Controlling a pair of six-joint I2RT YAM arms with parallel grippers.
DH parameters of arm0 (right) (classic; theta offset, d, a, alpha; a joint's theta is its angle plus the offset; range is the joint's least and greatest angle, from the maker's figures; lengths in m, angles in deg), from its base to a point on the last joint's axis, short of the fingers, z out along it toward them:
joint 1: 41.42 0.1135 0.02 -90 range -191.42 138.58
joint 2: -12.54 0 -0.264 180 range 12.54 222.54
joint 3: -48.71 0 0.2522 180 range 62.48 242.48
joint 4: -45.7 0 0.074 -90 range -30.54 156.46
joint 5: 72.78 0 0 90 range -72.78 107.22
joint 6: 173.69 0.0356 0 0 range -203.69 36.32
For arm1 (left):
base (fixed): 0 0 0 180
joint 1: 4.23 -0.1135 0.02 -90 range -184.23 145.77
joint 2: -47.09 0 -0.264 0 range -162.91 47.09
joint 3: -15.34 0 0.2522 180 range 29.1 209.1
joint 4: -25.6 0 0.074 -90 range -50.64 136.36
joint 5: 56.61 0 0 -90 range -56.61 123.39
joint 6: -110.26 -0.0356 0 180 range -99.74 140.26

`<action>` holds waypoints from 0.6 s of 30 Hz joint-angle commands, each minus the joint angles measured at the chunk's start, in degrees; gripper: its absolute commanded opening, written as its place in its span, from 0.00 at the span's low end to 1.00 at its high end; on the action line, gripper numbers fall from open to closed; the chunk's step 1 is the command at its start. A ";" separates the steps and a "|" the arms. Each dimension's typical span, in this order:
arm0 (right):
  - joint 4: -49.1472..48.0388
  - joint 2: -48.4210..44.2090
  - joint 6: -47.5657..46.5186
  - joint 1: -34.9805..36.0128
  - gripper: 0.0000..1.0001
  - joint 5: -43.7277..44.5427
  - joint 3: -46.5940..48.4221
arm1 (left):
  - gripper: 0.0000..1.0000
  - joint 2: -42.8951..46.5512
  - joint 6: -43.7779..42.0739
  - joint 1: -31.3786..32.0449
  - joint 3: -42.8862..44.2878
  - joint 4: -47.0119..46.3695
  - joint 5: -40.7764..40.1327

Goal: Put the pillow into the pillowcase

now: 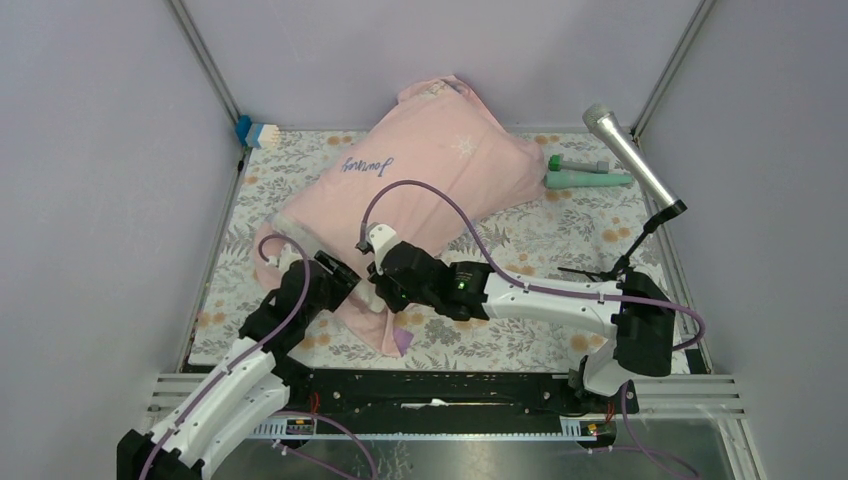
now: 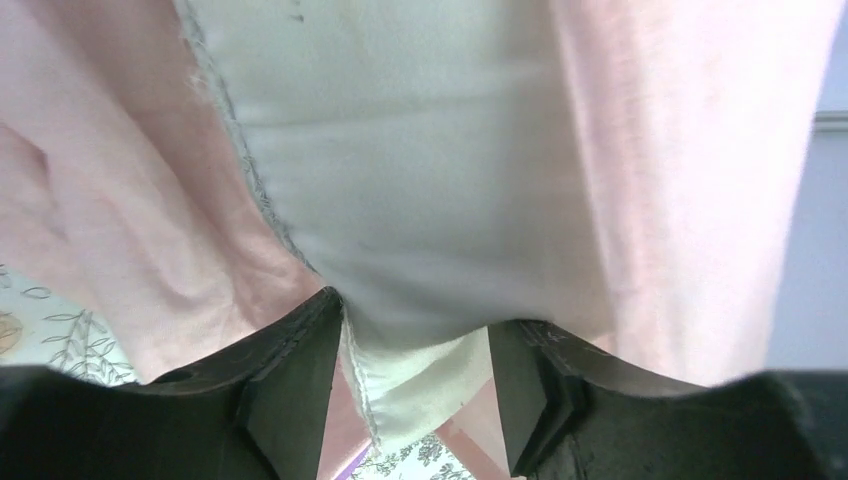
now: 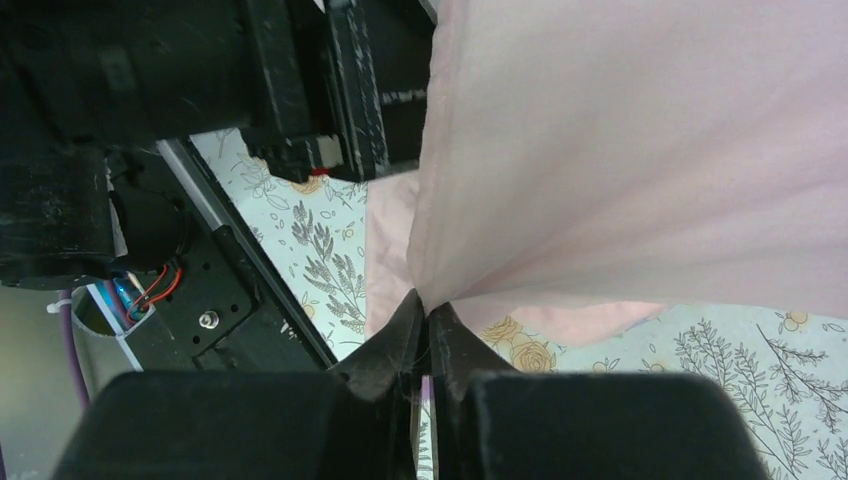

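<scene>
Left pincer [image 2: 418, 335] apart around the pillow [image 2: 420, 180] edge; right pincer [image 3: 425, 312] clamped on the pillowcase [image 3: 640, 150] mouth, seven o'clock (thin cloth). One uneven tug and the pillow could slide out.

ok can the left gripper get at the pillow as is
Probably yes: the bare end of the pillow shows at the mouth of the pillowcase, right between the open fingers of the left gripper; the right gripper pinches the pink fabric.

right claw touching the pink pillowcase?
Touching. Right wrist view: the right claw is pinched shut on a fold of the pale pink thin fabric pillowcase, with no gap between them.
</scene>
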 commanded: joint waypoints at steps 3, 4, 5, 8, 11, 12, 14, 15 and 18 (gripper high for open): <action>0.33 -0.11 -0.94 0.23 0.20 -5.06 4.70 | 0.65 4.98 -3.68 0.00 8.45 9.97 -8.66; 0.85 -0.20 -1.19 0.17 0.30 -4.60 5.35 | 0.68 5.45 -4.04 0.00 9.20 10.40 -9.25; 1.42 -0.28 -1.31 0.08 0.35 -4.18 6.01 | 0.70 5.80 -4.26 0.00 9.89 10.84 -9.76; 3.35 -1.00 -1.47 -0.47 0.63 -2.68 7.43 | 0.79 6.03 -5.14 0.00 11.89 11.88 -10.89; 4.22 -2.84 -1.38 -2.07 0.93 -1.25 7.77 | 0.92 4.90 -6.50 -0.07 13.52 12.27 -11.16; 4.45 -3.60 -1.08 -3.11 0.99 -1.10 7.84 | 0.96 4.28 -7.09 -0.01 13.91 12.03 -11.17; 4.88 -4.83 -0.18 -6.42 1.00 -1.03 8.09 | 0.99 2.63 -8.72 -0.13 14.99 11.28 -11.62; 5.26 -5.17 0.19 -8.22 1.00 -0.56 8.33 | 0.99 1.59 -9.43 -0.22 15.55 10.96 -12.03; 4.73 -5.65 0.40 -13.75 1.00 1.93 8.85 | 0.99 -1.01 -11.71 -1.54 17.31 8.71 -11.60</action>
